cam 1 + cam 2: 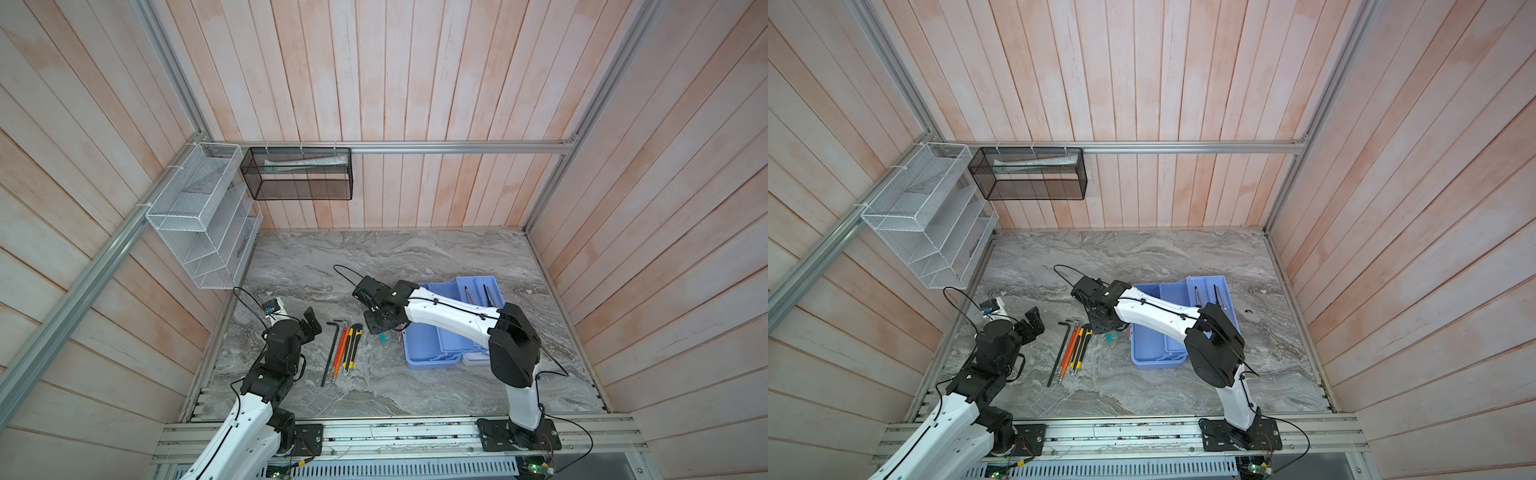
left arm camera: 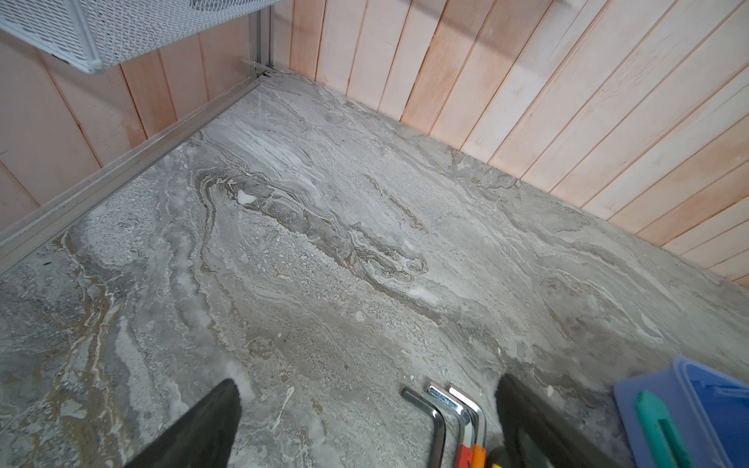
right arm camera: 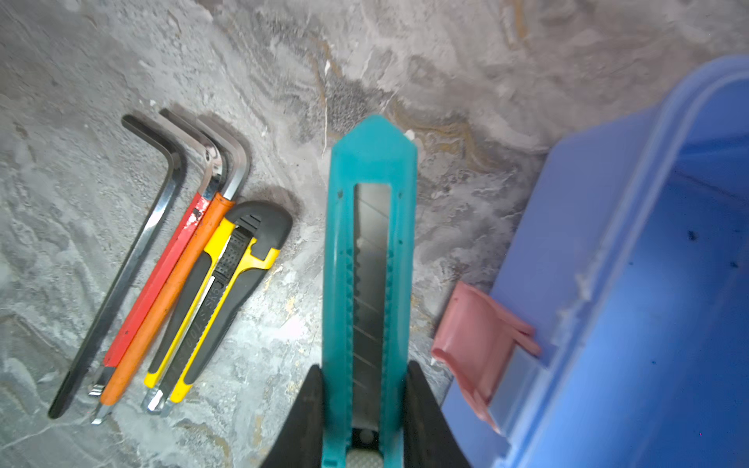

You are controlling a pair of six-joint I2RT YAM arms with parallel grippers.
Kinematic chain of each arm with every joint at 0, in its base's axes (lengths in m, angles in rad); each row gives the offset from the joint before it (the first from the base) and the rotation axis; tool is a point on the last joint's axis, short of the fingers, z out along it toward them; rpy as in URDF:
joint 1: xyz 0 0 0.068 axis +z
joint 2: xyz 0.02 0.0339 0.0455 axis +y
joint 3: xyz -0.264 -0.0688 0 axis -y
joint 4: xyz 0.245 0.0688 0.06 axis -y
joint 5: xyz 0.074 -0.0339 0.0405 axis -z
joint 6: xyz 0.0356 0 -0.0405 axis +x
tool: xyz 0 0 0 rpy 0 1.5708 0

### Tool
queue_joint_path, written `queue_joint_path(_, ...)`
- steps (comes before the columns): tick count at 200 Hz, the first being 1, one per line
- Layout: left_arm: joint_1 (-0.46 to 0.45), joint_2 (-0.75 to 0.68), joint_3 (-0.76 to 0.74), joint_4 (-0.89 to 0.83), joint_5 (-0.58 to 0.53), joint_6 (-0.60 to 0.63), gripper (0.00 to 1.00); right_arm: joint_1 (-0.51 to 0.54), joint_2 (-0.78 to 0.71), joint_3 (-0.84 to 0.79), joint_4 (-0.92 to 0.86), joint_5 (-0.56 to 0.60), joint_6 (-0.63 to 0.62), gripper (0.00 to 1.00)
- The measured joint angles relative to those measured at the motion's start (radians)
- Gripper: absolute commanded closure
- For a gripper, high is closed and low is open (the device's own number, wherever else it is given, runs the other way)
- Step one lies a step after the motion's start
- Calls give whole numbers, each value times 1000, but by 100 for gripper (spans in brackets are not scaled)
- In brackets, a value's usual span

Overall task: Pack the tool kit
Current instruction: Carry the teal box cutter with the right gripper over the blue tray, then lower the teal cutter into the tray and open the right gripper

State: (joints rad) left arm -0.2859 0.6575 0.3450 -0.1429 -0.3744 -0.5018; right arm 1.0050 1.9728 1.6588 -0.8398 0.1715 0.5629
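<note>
Both top views give me the grey marbled desk first. On it stands the tool kit, my landmark: an open light blue box on the right arm's side. Its trays are stepped out at the far end, with two slim metal tools lying in one.

My left fingers are spread wide and grasp nothing. They hang well to the left of the kit, past the row of loose tools.

My right fingers are clamped on the teal utility knife, one on each long edge. The knife hangs just beside the kit's left wall, between the kit and that row. It is held clear of the desk.

The row lies flat on the desk, side by side. The black hex key is farthest from the kit. Next come the red-sleeved hex key and the orange-sleeved hex key. The yellow-and-black utility knife lies nearest the kit.

In the right wrist view a pink latch sticks out from the kit's wall, just beside the teal knife.
</note>
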Motion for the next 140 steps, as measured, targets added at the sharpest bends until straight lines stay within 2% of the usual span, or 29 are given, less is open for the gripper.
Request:
queue_joint_path(88,3,0,-2,0,0,0,0,-206,-311,-204,-30,37,-19,100)
queue_joint_path(140,4,0,-2,0,0,0,0,-317,-417,-381,-32,68,-25,100)
